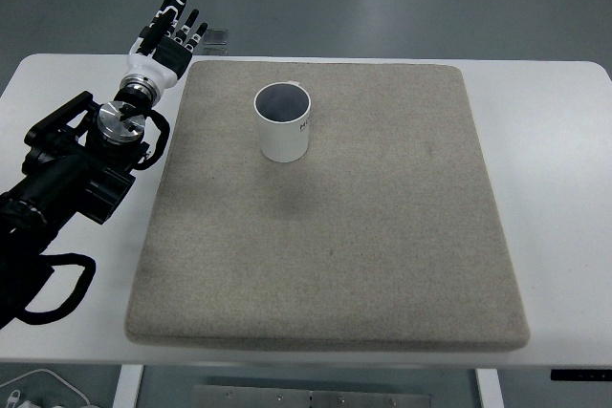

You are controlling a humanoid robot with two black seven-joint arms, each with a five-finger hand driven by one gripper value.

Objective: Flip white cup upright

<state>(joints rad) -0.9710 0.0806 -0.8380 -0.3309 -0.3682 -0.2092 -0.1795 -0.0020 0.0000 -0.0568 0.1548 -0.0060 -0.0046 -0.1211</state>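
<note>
One white cylindrical cup (283,122) upright on beige mat (325,207); we judge task finished. Left hand (172,31), upper left, fingers extended, empty; next: rest.

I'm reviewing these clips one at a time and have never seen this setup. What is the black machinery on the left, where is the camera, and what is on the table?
There is one picture, taken by a camera on the robot that looks steeply down at its work table. The black jointed machinery entering from the left is the robot's left arm. It ends in the left robot hand, which has fingers. The fingers are stretched out and hold nothing, near the far left corner of the mat. The right arm is not in view. On the white table lies a large beige-grey mat. On the mat stands a white cup, upright, with its open mouth facing up. Nothing touches the cup.
</note>
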